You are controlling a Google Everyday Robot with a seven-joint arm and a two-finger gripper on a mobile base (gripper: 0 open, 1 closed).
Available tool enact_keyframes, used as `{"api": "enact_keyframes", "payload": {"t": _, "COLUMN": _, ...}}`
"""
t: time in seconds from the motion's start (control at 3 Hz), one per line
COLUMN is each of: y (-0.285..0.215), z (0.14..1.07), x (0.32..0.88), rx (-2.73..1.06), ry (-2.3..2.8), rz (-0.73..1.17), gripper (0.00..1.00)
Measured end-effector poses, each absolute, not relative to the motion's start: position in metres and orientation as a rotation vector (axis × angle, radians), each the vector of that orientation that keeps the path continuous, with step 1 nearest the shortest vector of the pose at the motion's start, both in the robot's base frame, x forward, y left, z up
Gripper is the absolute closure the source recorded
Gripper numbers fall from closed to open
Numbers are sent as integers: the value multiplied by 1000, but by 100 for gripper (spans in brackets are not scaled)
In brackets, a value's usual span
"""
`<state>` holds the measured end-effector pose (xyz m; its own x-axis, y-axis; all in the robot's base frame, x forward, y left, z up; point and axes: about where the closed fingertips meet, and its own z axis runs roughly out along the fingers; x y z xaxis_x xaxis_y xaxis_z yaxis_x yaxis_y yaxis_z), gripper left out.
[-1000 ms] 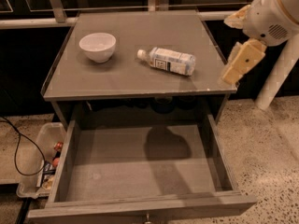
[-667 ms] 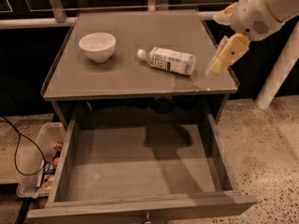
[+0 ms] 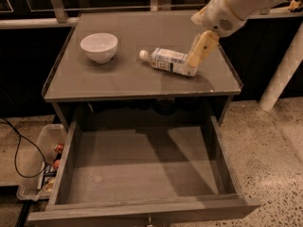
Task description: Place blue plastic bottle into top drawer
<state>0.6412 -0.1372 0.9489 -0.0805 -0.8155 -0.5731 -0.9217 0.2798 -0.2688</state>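
Bottle: clear pale-blue plastic, smooth, with a white cap and a white label, possibly paper.
Gripper, at the bottle's base end above the cabinet top: matt cream plastic.
Arm shell: smooth white.
Bowl: white and glossy; material unclear.
Cabinet top: grey, matt, faint sheen.
Drawer: same grey, matt, bottom lightly scuffed.
Floor: speckled stone, smooth.
Bin: clear plastic.
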Motion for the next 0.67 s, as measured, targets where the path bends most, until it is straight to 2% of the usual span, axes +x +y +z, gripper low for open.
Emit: {"api": "enact_keyframes", "payload": {"t": 0.67, "y": -119, "z": 905, "x": 689, "rx": -1550, "ry": 1990, "rz": 210, "gripper": 0}}
